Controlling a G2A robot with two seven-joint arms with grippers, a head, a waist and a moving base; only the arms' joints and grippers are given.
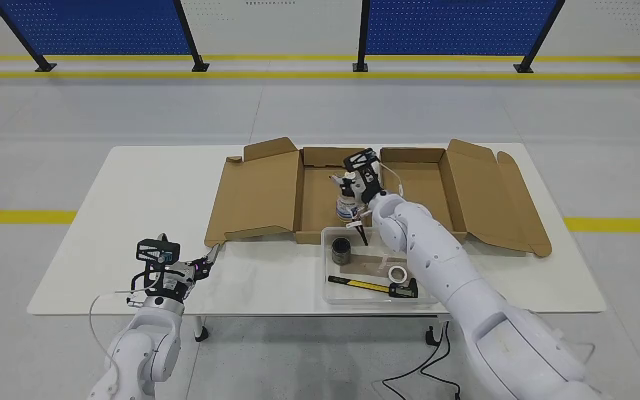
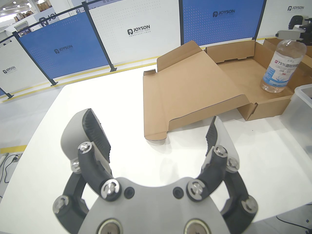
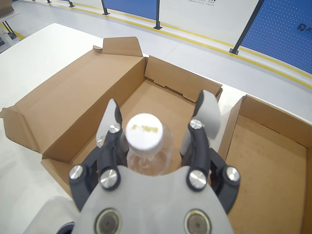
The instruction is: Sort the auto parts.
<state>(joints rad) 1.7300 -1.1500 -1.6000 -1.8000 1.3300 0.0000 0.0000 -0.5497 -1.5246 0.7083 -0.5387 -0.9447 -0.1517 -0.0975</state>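
Observation:
A clear bottle (image 1: 346, 208) with a white cap (image 3: 143, 132) and a blue-and-white label (image 2: 282, 66) stands upright in the left cardboard box (image 1: 318, 205), near its front wall. My right gripper (image 1: 352, 190) is over the bottle, open, with its fingers (image 3: 204, 103) spread on either side of the neck and not pressing it. At the table's front left my left gripper (image 2: 151, 118) is raised over the white top, open and holding nothing, pointing toward the box's folded-out flap (image 2: 195, 86).
A second open cardboard box (image 1: 415, 195) adjoins the first on the right, with flaps spread out. In front of them a clear plastic tray (image 1: 375, 262) holds a black cylinder (image 1: 342, 250), a white tape ring (image 1: 398, 273) and a yellow-and-black tool (image 1: 372, 287). The table's left part is bare.

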